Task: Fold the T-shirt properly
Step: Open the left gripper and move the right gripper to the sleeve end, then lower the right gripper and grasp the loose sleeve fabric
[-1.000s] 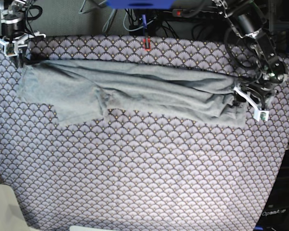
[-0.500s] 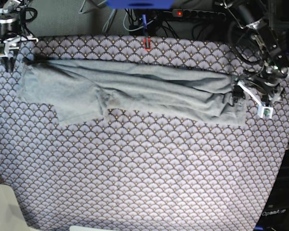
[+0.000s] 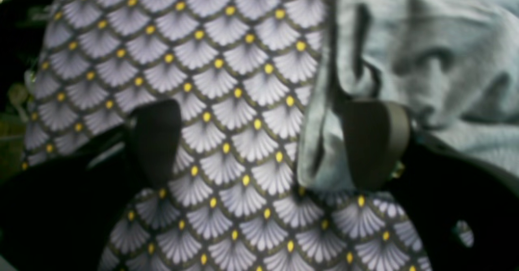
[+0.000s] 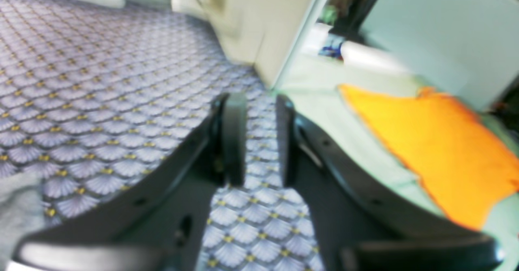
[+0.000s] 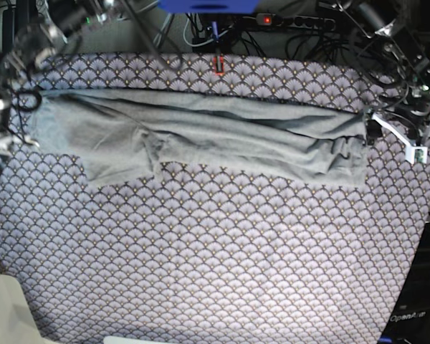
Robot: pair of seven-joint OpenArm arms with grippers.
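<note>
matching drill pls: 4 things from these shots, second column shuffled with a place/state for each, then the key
Things:
1. T-shirt
2. left gripper
3. right gripper
4. orange cloth

Place or state:
A. off the table, beyond its edge
B. jaws wide, one pad above the shirt's edge
C. long grey band across the far part of the table
D. narrow gap between the pads, nothing in it

Pairs: 1-C, 2-B, 3-D, 4-A
</note>
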